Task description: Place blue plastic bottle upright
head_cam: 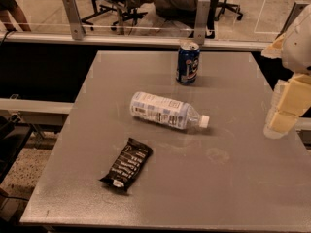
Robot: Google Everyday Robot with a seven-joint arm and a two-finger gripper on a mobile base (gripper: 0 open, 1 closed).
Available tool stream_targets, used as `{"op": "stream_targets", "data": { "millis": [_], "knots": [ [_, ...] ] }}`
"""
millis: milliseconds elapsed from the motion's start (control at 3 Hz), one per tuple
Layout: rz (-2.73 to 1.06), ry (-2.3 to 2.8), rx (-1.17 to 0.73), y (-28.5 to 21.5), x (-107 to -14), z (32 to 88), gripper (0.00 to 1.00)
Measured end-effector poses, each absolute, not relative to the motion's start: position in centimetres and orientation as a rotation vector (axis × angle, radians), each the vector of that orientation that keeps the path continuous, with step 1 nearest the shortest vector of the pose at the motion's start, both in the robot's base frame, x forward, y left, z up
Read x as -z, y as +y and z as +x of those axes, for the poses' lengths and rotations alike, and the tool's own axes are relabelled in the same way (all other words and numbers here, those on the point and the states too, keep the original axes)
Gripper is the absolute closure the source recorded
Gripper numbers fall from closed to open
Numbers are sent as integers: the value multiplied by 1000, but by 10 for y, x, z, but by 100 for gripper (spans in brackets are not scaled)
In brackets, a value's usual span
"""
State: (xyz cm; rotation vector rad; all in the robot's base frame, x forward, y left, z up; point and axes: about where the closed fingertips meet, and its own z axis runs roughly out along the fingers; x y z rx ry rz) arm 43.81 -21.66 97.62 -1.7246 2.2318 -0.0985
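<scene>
The blue plastic bottle (165,111) lies on its side near the middle of the grey table (233,188). It is clear, with a pale blue-white label, and its white cap points right. My gripper (280,122) hangs at the right edge of the view, above the table's right side. It is to the right of the bottle's cap, apart from it, and holds nothing that I can see.
A dark blue drink can (187,62) stands upright behind the bottle. A black snack wrapper (127,164) lies flat in front of it, to the left. A glass railing (146,30) runs behind the table, with a seated person beyond.
</scene>
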Motion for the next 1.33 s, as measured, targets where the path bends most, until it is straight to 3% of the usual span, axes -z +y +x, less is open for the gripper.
{"op": "stream_targets", "data": {
  "millis": [667,1333],
  "knots": [
    [-1731,2256,68,-203,-972,451,0],
    [-1756,2322,-12,-148,-946,495,0]
  ]
}}
